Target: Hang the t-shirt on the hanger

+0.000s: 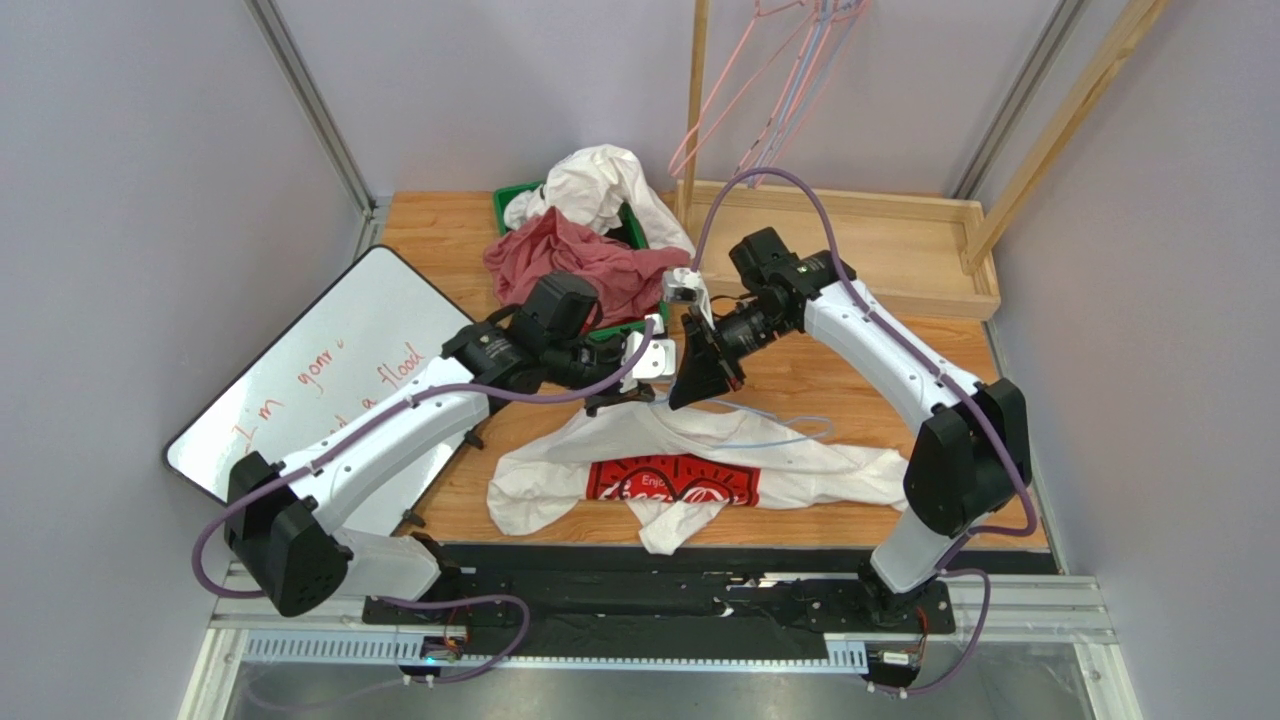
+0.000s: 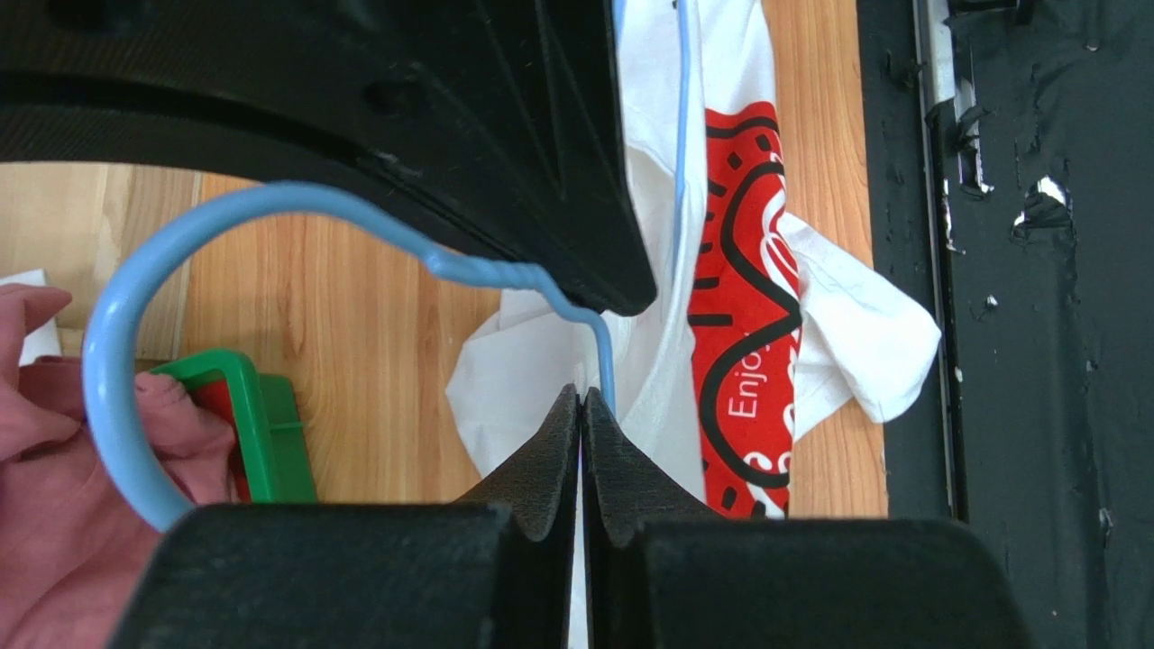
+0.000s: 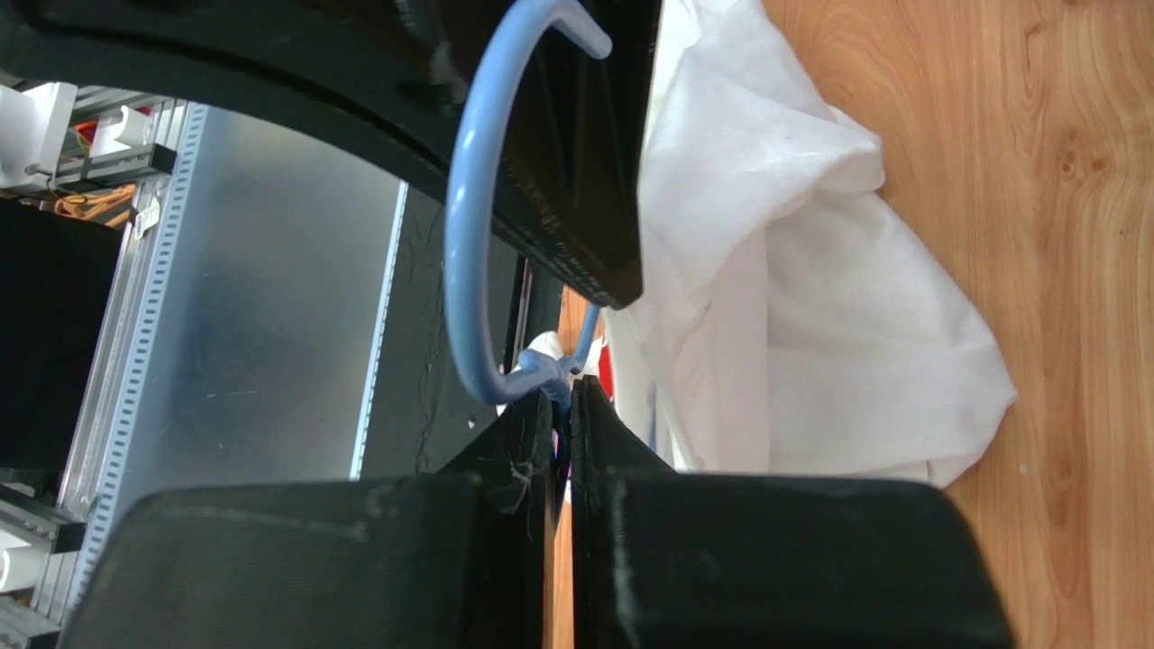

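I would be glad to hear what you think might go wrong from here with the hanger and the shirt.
1. The right gripper pinches the thin hanger only at its twisted neck; the wire could swivel or slip.
2. The left gripper is shut right against that spot, so the arms may collide.
3. The t-shirt lies bunched and folded; the hanger could drag it rather than enter.

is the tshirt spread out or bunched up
Mostly bunched up: the t-shirt lies on the table print up, sleeves out to both sides, and its near edge is rumpled.
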